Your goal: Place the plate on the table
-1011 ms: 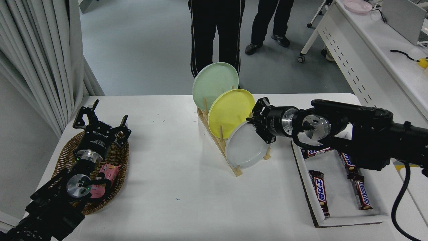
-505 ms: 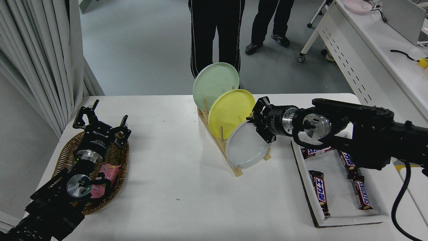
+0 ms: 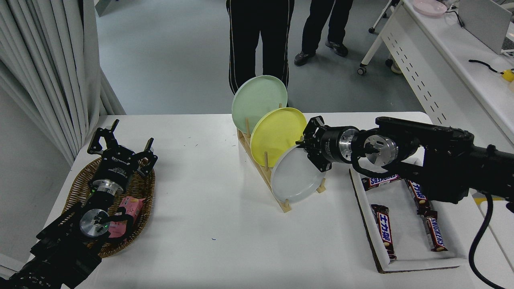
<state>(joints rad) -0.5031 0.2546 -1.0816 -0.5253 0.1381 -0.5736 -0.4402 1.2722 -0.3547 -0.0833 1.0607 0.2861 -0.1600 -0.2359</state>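
The light grey plate (image 3: 295, 178) stands on edge in the front slot of a wooden rack (image 3: 263, 170) on the white table (image 3: 209, 192). The yellow plate (image 3: 277, 134) and the pale green plate (image 3: 257, 100) stand behind it in the same rack. My right gripper (image 3: 306, 147) reaches in from the right and its fingertips are closed on the grey plate's upper right rim. My left gripper (image 3: 120, 140) is parked open over a wicker basket (image 3: 80, 188) at the lower left.
A white tray (image 3: 405, 261) with several chocolate bars lies right of the rack, under my right arm. The basket holds a pink packet (image 3: 128, 206). Two people stand beyond the far edge. A white desk (image 3: 449, 60) is at the upper right.
My right gripper has shifted very slightly up and right at the grey plate's rim. The plates stand almost as before. The left arm has not moved.
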